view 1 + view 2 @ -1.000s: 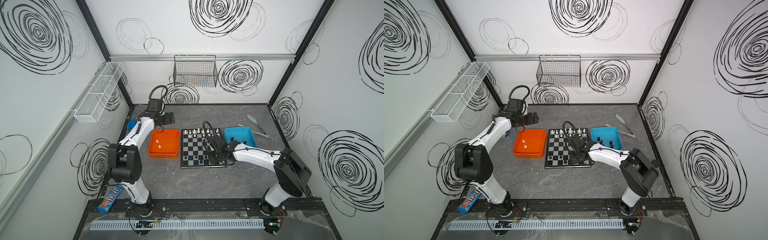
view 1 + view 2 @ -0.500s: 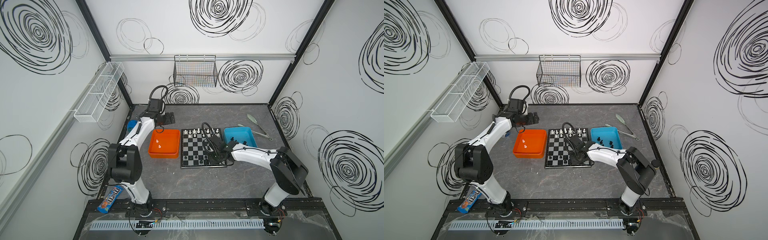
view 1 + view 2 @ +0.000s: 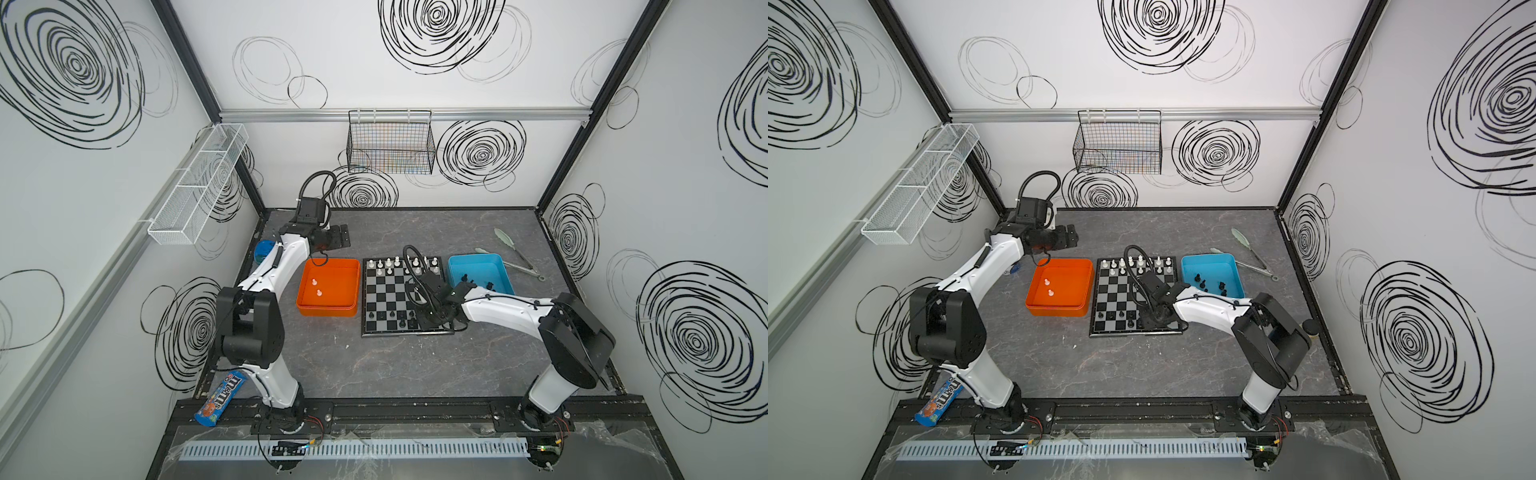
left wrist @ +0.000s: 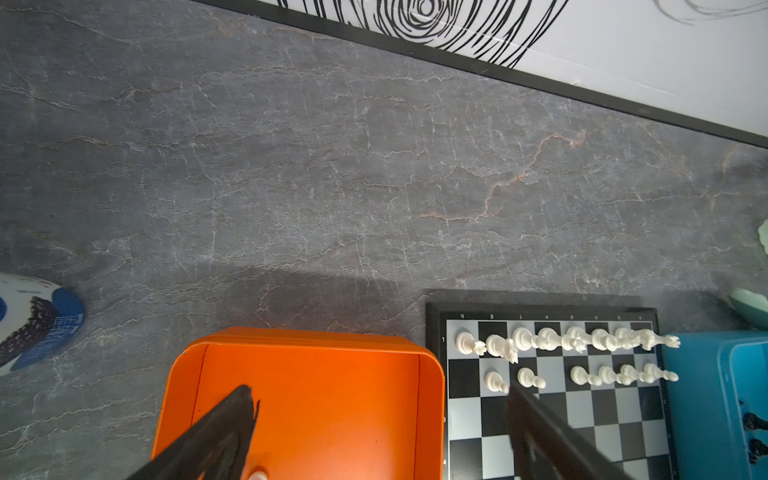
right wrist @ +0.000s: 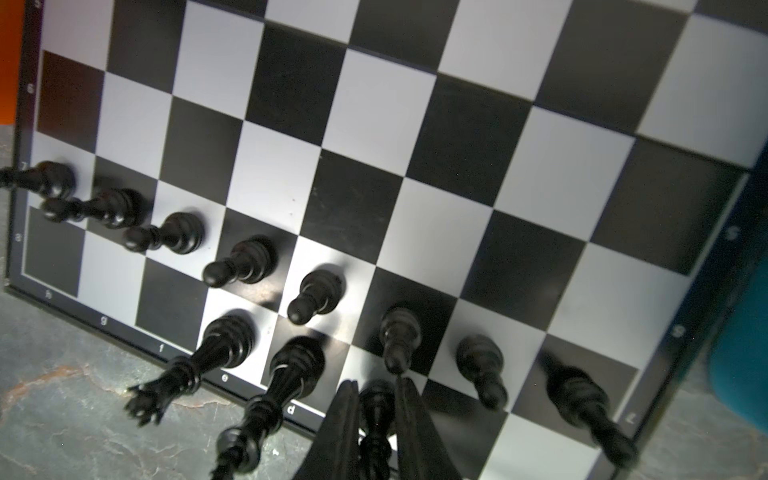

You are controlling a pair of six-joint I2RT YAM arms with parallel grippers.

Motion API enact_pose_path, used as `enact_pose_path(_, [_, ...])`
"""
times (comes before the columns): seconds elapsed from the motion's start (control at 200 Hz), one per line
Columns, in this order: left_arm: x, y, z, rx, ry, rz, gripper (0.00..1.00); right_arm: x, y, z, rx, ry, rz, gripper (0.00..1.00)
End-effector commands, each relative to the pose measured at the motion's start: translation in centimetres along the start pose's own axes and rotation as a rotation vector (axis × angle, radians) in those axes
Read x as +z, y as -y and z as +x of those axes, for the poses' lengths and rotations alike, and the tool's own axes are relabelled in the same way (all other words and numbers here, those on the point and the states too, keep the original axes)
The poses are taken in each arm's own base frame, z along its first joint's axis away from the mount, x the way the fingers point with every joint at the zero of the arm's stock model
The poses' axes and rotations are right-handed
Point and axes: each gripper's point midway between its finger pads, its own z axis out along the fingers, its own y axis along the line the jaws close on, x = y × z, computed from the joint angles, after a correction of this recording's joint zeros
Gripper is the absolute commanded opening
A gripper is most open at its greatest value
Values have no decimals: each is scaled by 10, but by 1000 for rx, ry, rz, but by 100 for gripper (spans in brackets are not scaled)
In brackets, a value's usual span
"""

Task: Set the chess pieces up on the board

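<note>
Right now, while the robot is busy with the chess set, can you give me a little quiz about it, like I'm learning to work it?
1. True or false: the left fingers are shut tight.
2. What stands between the right fingers? A: a white piece. B: a black piece. C: nothing.
3. How many white pieces sit in the orange tray?

Key:
1. False, they are wide apart.
2. B.
3. Two.
</note>
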Motion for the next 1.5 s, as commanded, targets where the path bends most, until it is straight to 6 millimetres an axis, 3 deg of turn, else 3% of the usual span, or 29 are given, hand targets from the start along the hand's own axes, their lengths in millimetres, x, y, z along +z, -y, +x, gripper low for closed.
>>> enact_pose_path(0.0, [5, 3, 0, 0, 5, 5, 97, -5, -1, -10, 4, 33, -2, 21])
enact_pose_path(0.816, [5, 5, 1, 7, 3, 5, 97, -2, -6, -8, 6, 25, -24, 21])
enact_pose_path(1.016, [4, 6, 1, 9, 4, 7, 97, -5, -4, -10, 6, 31, -14, 26])
enact_pose_path(1.356, [-2, 8, -3, 6, 23, 13, 97, -35, -1, -28, 8, 99, 18, 40])
enact_pose_path(1.496, [-6, 26, -1, 20, 25, 78, 97, -57, 9, -47, 18, 156, 24, 41])
